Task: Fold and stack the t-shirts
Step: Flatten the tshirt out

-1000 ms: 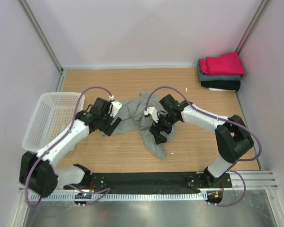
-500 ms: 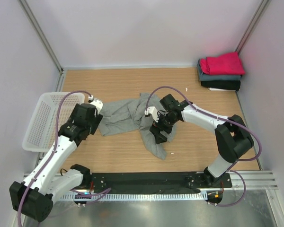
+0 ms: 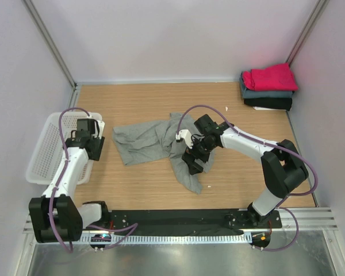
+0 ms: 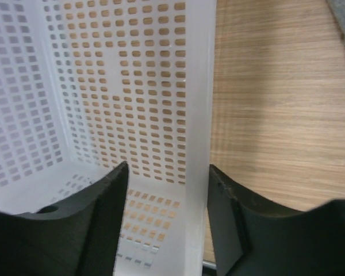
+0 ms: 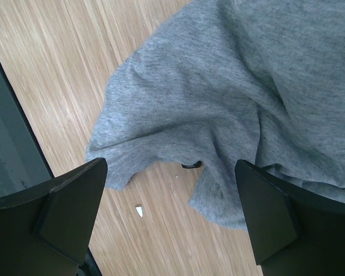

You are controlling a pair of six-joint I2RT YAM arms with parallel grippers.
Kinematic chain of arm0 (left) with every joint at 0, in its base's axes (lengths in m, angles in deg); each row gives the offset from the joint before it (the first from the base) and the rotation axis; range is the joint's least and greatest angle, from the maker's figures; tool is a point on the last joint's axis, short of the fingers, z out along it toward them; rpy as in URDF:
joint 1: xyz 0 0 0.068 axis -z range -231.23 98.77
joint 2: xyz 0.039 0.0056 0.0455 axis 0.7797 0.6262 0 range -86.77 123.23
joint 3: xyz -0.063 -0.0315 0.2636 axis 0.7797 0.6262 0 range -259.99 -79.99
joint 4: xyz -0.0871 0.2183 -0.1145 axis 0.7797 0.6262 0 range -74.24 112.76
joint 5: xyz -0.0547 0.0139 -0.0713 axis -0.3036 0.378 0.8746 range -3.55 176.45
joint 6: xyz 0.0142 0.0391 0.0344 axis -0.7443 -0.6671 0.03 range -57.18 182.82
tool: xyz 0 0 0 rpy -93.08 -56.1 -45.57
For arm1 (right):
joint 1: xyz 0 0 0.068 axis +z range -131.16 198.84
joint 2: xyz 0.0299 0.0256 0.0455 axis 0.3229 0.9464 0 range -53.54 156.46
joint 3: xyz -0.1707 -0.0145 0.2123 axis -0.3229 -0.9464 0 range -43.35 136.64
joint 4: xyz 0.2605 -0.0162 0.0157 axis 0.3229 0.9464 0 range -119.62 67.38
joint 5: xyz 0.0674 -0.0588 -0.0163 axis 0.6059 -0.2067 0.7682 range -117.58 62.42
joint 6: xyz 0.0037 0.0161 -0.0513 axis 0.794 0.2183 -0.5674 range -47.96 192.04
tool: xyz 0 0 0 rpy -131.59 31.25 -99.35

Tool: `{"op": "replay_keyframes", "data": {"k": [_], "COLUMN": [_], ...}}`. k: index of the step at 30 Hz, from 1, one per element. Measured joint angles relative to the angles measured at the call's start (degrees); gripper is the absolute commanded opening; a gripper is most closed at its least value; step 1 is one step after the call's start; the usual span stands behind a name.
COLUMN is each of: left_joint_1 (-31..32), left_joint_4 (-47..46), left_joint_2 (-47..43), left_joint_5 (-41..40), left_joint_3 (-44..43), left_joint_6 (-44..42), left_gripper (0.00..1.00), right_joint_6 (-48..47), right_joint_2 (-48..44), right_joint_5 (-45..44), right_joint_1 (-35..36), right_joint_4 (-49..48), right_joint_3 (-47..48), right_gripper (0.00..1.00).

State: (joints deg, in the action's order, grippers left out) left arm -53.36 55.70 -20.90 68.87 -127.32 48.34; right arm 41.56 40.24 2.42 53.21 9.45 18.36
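A grey t-shirt (image 3: 152, 144) is seen lying crumpled in the middle of the wooden table (image 3: 149, 190). It is not folded. One part is spread out to the left, and one part is stretched toward the near side.

The right claw (image 3: 194, 162) is held low over the right part of this shirt. In the right wrist view its two fingers (image 5: 63, 207) are kept wide apart, and grey cloth is seen under and between them. Nothing is gripped by it. Whether the cloth is touched cannot be told. A tiny white bit (image 5: 138, 210) is seen on the wood just beside the shirt's edge.

Three folded shirts are stacked in the far right corner. A red t-shirt (image 3: 270, 77) is laid on top, a blue t-shirt (image 3: 264, 94) is under it, and a black t-shirt (image 3: 270, 104) is at the bottom.

A white basket (image 3: 46, 155) with many small holes is placed at the left side of the table. The left claw (image 4: 167, 172) is held over the basket's right wall, well apart from the grey shirt. Its fingers are spread too, with one on each side of the wall, and nothing is held.
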Motion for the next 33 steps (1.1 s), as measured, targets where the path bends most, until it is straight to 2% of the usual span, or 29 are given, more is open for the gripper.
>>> {"op": "replay_keyframes", "data": {"k": [2, 3, 7, 15, 22, 33], "left_joint_1": [-1.29, -1.77, -3.19, -5.22, -7.69, -8.02], "left_joint_4": [0.17, 0.2, 0.15, -0.31, -0.74, -2.05], "left_joint_2": [1.55, 2.14, 3.87, 4.72, 13.53, 24.9], "left_joint_5": [2.47, 3.58, 7.93, 10.49, 15.19, 18.71], "left_joint_3": [-0.72, -0.98, -1.44, -2.34, -9.62, -20.33], "left_joint_6": [-0.09, -0.11, 0.46, 1.77, 2.08, 3.52], "left_gripper": [0.43, 0.33, 0.01, 0.0, 0.0, 0.0], "right_joint_6": [0.0, 0.0, 0.0, 0.0, 0.0, 0.02], "right_joint_2": [0.0, 0.0, 0.0, 0.0, 0.0, 0.0], "right_joint_5": [-0.09, -0.13, -0.35, -0.55, -0.98, -1.97], "right_joint_1": [0.0, 0.0, 0.0, 0.0, 0.0, 0.0], "right_joint_4": [0.0, 0.0, -0.02, -0.02, -0.02, -0.09], "right_joint_3": [0.0, 0.0, 0.0, 0.0, 0.0, 0.0], "right_gripper": [1.0, 1.0, 1.0, 1.0, 1.0, 1.0]}}
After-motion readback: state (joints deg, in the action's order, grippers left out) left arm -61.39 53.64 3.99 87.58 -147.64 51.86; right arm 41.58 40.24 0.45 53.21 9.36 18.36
